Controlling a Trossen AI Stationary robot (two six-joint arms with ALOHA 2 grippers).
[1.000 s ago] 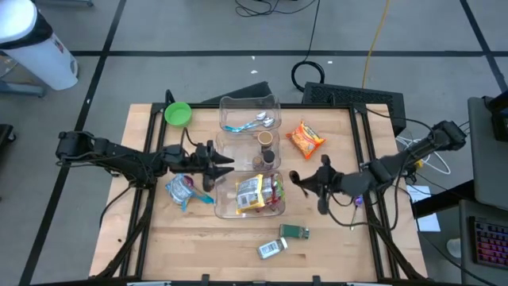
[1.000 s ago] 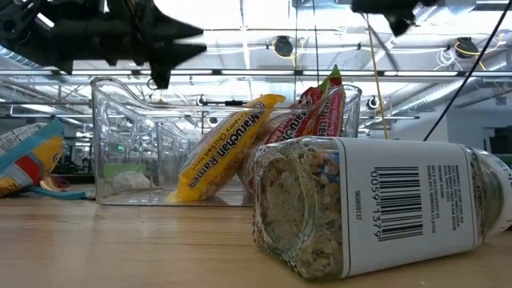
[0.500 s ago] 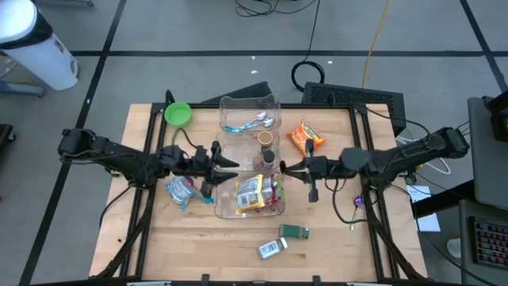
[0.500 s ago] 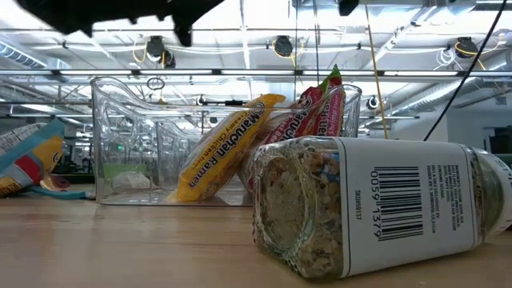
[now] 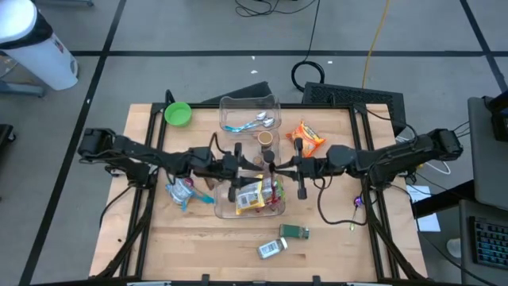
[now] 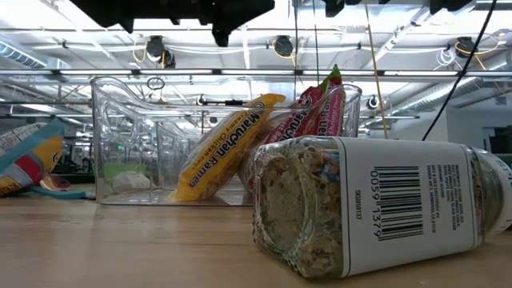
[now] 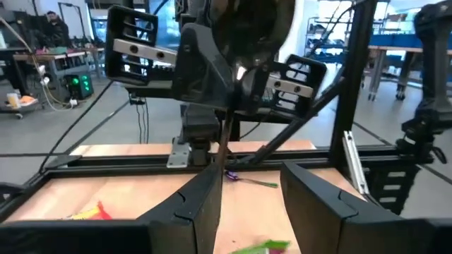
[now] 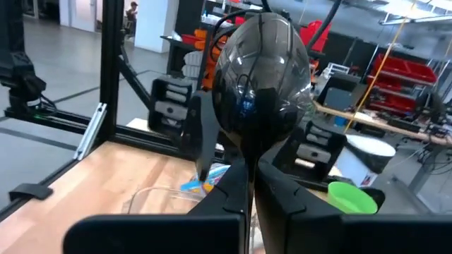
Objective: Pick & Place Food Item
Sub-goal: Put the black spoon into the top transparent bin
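Overhead, grippers (image 5: 252, 164) (image 5: 274, 168) meet above ramen-filled bin (image 5: 225, 208).

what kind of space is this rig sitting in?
Probably a robotics lab or workshop: a wooden table in a metal frame with two mounted arms, exposed ceiling ducts and lights overhead, and workbenches with red storage bins behind.

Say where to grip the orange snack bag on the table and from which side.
Grip the orange bag across its narrow middle, coming straight down from above. It lies flat and alone on bare wood beside the clear bins, so the top is open. This is a judgement.
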